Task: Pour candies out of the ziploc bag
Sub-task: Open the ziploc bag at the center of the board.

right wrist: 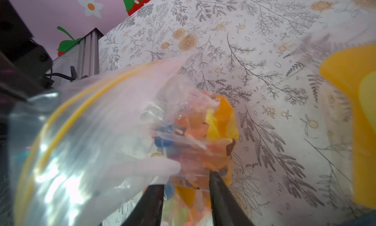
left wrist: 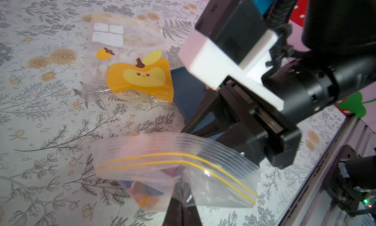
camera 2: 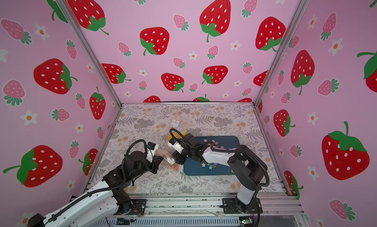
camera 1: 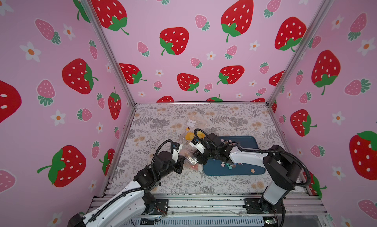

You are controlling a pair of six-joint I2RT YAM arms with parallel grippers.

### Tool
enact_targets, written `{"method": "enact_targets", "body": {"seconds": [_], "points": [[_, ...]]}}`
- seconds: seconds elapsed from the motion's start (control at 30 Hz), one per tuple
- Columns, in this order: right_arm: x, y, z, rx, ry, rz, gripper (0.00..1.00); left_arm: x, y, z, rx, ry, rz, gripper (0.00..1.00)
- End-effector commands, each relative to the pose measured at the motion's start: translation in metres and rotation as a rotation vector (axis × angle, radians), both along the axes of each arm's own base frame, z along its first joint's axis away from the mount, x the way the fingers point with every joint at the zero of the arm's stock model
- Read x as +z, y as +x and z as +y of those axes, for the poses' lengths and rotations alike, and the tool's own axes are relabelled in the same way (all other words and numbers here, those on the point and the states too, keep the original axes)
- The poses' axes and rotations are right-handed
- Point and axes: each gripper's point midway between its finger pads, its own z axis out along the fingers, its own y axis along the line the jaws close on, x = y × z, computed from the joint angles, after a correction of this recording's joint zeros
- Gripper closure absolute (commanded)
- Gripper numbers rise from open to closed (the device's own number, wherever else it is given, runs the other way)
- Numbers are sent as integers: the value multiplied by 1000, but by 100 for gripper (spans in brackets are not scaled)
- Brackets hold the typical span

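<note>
left gripper (left wrist: 180, 186) clamped on ziploc bag (left wrist: 173, 164) | right gripper (right wrist: 187, 180) jaws parted astride it, hold unclear | candies (right wrist: 195, 129) inside, bag at blue tray's (camera 1: 244, 140) 9 o'clock | fruit-print bag (left wrist: 130, 52) at 11 o'clock, white labels blank

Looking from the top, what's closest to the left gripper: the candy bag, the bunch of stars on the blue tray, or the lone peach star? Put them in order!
1. Candy bag: pinched in the left gripper itself.
2. Bunch of stars: on the blue tray, by its near edge.
3. Lone peach star: farthest, by the tray's near right corner.
</note>
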Motion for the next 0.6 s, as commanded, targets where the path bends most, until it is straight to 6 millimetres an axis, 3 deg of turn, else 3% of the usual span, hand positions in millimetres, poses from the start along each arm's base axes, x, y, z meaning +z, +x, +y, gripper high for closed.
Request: {"method": "enact_targets", "body": {"seconds": [0.0,0.27,0.57], "points": [[24,-4,18,54,78,-13,58,1,2,13,87,-26,-4,100],[37,-9,37,127,95,-31,49,-5,-1,17,98,-22,2,100],[25,-25,55,227,68,33,39,-5,2,13,87,-22,3,100]]}}
